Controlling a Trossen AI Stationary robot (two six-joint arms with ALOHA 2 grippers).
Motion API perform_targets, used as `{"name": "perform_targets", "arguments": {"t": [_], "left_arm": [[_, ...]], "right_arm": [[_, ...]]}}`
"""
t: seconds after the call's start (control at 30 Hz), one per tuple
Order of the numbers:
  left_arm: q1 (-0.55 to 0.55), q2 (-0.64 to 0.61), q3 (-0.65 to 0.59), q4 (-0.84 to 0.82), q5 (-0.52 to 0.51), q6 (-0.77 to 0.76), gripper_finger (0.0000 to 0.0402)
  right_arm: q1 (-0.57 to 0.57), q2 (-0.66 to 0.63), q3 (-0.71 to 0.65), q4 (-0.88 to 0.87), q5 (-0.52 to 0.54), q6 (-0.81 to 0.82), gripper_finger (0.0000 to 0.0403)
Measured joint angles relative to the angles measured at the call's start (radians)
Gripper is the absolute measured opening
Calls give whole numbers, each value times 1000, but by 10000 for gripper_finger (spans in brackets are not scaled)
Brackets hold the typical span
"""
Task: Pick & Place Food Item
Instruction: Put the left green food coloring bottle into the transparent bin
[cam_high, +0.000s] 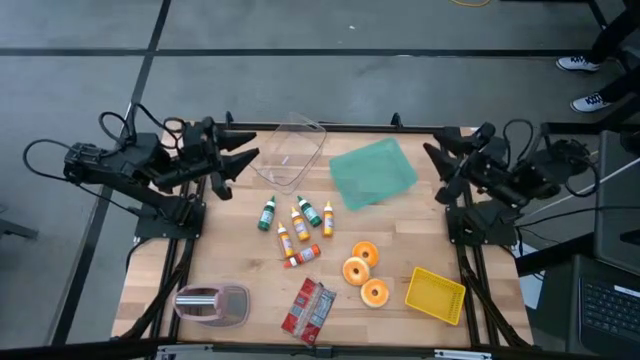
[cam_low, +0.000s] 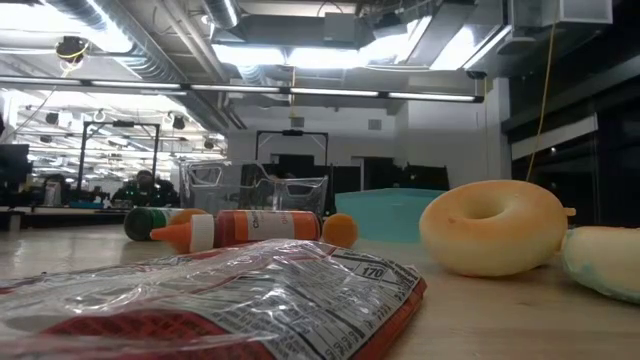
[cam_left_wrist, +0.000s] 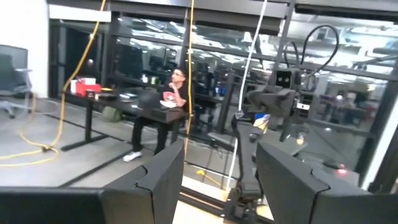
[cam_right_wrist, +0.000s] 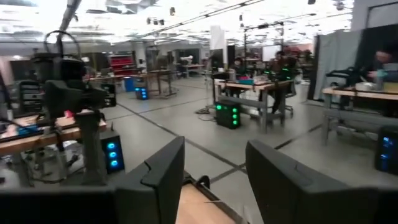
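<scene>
Three orange-glazed donuts lie on the wooden table right of centre; one donut looms close in the low view. Several small sauce bottles lie at mid-table. A red snack packet lies flat near the front edge, and the same packet fills the low view's foreground. My left gripper hovers at the far left corner, open and empty, its fingers level. My right gripper hovers at the far right corner, open and empty, its fingers level.
A clear plastic tub and a teal container sit at the far middle. A yellow basket stands front right, and a pinkish covered bowl front left. A person sits at a desk beyond the table.
</scene>
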Motion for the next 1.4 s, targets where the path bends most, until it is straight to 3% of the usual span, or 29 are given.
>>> {"name": "perform_targets", "arguments": {"t": [0.13, 0.23, 0.4, 0.67, 1.17, 1.27, 1.4], "left_arm": [[0, 15, 0, 0, 32, -10, 194], [0, 25, 0, 8, 67, -10, 194], [1, 58, 0, 71, -81, -67, 194], [12, 73, 0, 89, -104, -74, 191], [80, 75, 0, 108, -218, -21, 197], [84, 75, 0, -37, -192, -84, 197], [71, 76, 0, -423, -181, -339, 194]], "right_arm": [[-19, 18, 0, 0, -68, -1, 168], [-32, 32, 0, 20, -53, -33, 168], [-54, 49, 0, 91, -33, -70, 168], [-74, 49, 0, 174, -45, -188, 168], [-172, 62, 0, 273, -161, -143, 168], [-181, 72, 0, 271, -161, -147, 168], [-192, 81, 0, 271, -161, -147, 168]]}}
